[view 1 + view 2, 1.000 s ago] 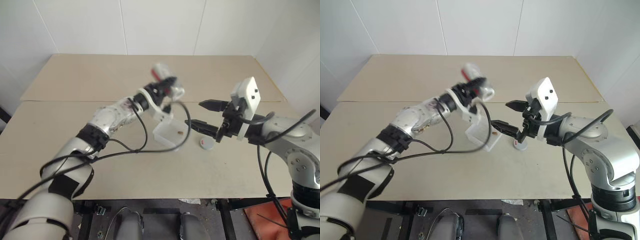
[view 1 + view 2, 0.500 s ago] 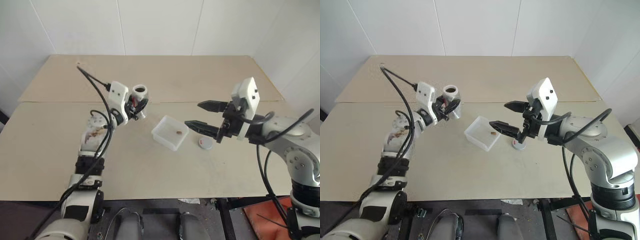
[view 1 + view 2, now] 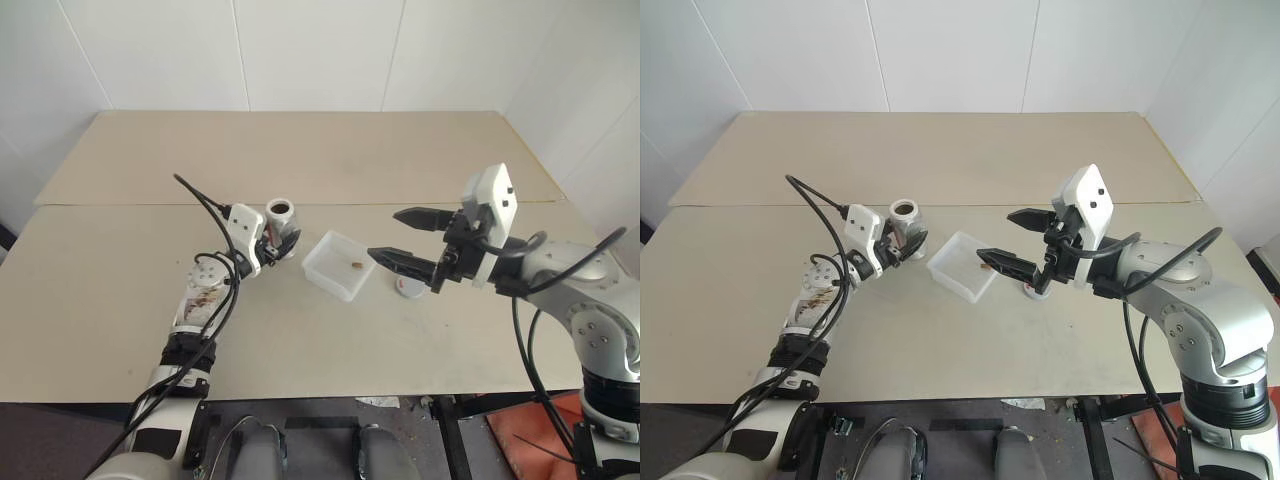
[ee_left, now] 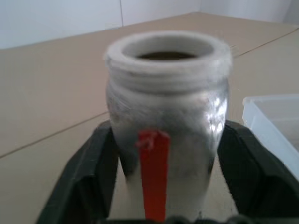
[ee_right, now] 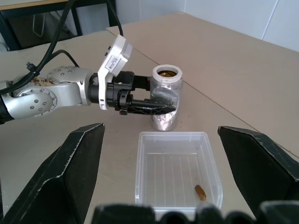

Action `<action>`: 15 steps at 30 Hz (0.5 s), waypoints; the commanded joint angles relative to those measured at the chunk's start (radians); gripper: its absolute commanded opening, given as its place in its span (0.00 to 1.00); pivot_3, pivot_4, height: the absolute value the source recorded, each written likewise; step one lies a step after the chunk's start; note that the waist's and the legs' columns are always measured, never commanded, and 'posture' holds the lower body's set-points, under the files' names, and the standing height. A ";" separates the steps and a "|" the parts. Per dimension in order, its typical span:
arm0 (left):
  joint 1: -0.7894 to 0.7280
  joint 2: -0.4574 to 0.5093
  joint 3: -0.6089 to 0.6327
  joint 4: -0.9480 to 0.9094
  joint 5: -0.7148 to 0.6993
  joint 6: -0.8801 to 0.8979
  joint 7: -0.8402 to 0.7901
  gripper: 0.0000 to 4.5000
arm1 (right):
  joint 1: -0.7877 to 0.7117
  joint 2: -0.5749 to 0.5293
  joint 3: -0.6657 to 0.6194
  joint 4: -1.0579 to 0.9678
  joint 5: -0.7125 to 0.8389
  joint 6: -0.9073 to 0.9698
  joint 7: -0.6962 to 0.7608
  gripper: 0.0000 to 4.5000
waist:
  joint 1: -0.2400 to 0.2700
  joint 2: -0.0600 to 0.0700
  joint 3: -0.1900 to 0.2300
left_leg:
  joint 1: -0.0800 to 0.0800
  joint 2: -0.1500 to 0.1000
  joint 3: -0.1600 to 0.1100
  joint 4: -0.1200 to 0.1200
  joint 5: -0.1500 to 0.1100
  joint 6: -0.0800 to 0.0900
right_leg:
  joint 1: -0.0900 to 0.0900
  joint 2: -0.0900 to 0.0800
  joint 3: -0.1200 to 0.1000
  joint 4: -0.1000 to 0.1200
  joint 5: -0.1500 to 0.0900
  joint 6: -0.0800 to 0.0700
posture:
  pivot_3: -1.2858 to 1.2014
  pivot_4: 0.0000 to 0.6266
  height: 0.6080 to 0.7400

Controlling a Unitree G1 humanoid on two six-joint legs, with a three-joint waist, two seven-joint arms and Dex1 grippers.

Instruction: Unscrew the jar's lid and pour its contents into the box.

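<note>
The silvery jar [image 3: 281,214] stands upright on the table with its mouth open, just left of the box [image 3: 340,266]. My left gripper [image 3: 284,238] is closed on the jar; its black fingers [image 4: 88,172] flank the jar's lower body. The red stripe of the label [image 4: 154,172] faces the left wrist camera. A tiny brownish bit, the contents [image 5: 200,192], lies inside the translucent box. The lid [image 3: 408,287] rests flat on the table to the right of the box. Above the lid and the box's right edge, my right gripper [image 3: 384,233] hovers wide open with nothing in it.
The tan table [image 3: 300,340] has a seam running across behind the jar. Its far part ends at white walls. Black cables loop from my left arm [image 3: 205,205] over the table left of the jar.
My left arm swung the jar from tilted above the box back to the left and set it upright on the table. The right gripper stayed in place, open.
</note>
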 commanded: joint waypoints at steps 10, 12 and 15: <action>0.317 0.430 0.155 -0.573 -0.283 0.359 -0.369 1.00 | 0.032 -0.035 -0.052 -0.036 0.004 -0.042 0.021 1.00 | -0.022 0.000 0.000 | 0.001 0.003 0.001 -0.002 0.000 0.000 | -0.002 0.001 0.002 0.001 0.000 0.000 | 0.52 0.24 1.00; 0.388 0.536 0.255 -0.624 -0.379 0.345 -0.506 1.00 | 0.045 -0.044 -0.058 -0.033 0.004 -0.049 0.028 1.00 | -0.022 0.000 0.000 | 0.001 0.004 0.001 -0.003 0.000 0.000 | -0.002 0.001 0.002 0.000 0.000 0.000 | 0.52 0.24 1.00; 0.427 0.655 0.390 -0.616 -0.466 0.329 -0.640 1.00 | 0.061 -0.063 -0.073 -0.016 0.000 -0.068 0.060 1.00 | -0.007 0.000 0.000 | 0.003 0.003 0.002 -0.002 0.000 0.000 | 0.001 0.001 0.000 -0.001 0.000 0.000 | 0.52 0.24 1.00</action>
